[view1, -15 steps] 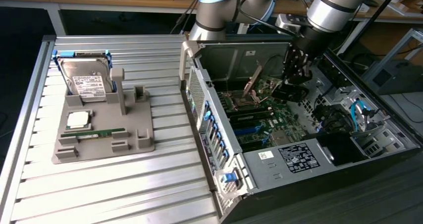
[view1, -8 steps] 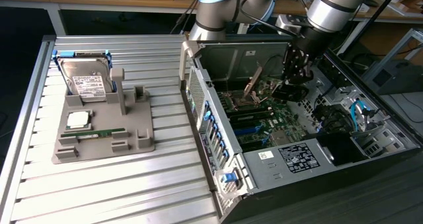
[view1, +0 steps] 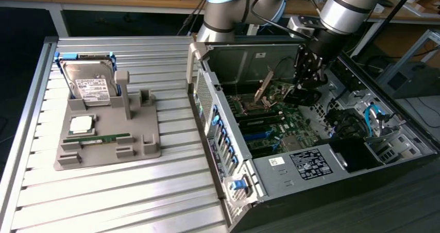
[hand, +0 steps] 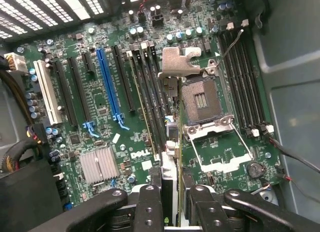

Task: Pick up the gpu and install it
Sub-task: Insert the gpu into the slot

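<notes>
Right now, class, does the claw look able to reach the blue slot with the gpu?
Probably yes. The claw grips the gpu over the board inside the open case, and the blue slot lies bare, with no cable or card across it.

gpu (view1: pixel 264 86) (upright) inside computer case (view1: pixel 227 140)

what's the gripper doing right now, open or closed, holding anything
Gripper: closed on the gpu, held edge-on above the motherboard inside the computer case.
</notes>
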You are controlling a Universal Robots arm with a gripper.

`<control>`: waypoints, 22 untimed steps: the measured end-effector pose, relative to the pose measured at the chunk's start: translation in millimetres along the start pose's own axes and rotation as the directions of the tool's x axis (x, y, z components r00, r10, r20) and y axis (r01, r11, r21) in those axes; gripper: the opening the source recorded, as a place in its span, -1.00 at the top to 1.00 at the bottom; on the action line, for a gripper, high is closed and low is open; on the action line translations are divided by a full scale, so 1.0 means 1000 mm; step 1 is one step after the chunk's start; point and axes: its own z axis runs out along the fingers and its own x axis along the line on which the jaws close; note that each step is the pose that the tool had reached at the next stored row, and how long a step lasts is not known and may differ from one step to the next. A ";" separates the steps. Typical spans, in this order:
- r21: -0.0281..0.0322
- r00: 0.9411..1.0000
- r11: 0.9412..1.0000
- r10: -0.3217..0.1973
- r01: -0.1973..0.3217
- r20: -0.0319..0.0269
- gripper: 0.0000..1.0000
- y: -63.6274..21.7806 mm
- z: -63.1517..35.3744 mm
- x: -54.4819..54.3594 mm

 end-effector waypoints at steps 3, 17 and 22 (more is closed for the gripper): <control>0.000 1.000 1.000 -0.002 0.002 0.000 0.47 0.0001 -0.0012 0.000; 0.000 0.999 0.999 -0.037 0.037 -0.001 0.47 0.0013 -0.0055 0.001; 0.000 0.999 0.999 -0.048 0.048 -0.002 0.47 0.0015 -0.0055 0.002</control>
